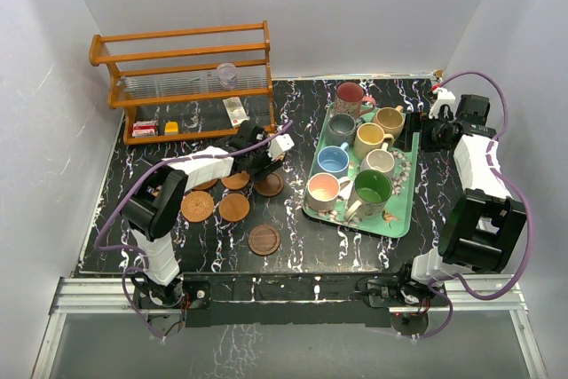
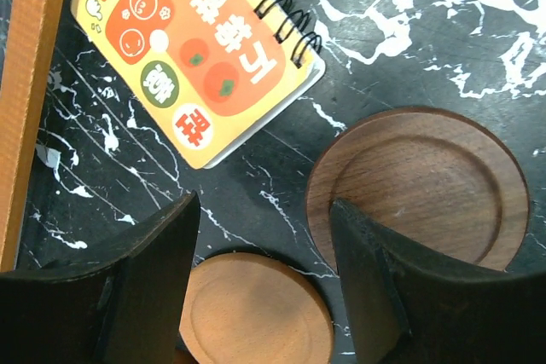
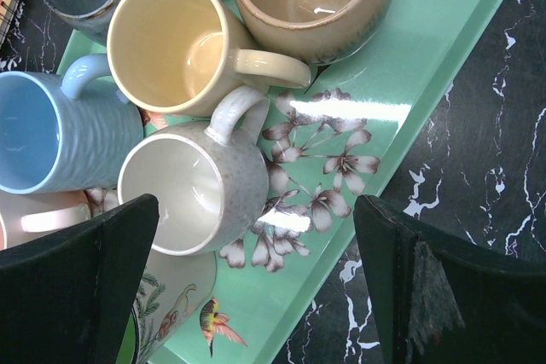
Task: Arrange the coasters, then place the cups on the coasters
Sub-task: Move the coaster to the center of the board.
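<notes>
Several round wooden coasters (image 1: pixel 234 208) lie on the black marble table left of the tray, one of them alone nearer the front (image 1: pixel 264 240). My left gripper (image 1: pixel 257 162) hovers over the back ones, open. In its wrist view a light coaster (image 2: pixel 256 309) lies flat below the gap between the fingers of this gripper (image 2: pixel 264 206), and a dark coaster (image 2: pixel 426 181) sits to the right. Several cups (image 1: pixel 368 138) stand on the green tray (image 1: pixel 404 210). My right gripper (image 3: pixel 256 210) is open over the tray's edge beside the off-white cup (image 3: pixel 192 181).
A small orange spiral notebook (image 2: pixel 196 49) lies just beyond the left fingers. A wooden rack (image 1: pixel 186 68) with a clear plastic cup (image 1: pixel 226 71) stands at the back left. White walls close in the table on three sides.
</notes>
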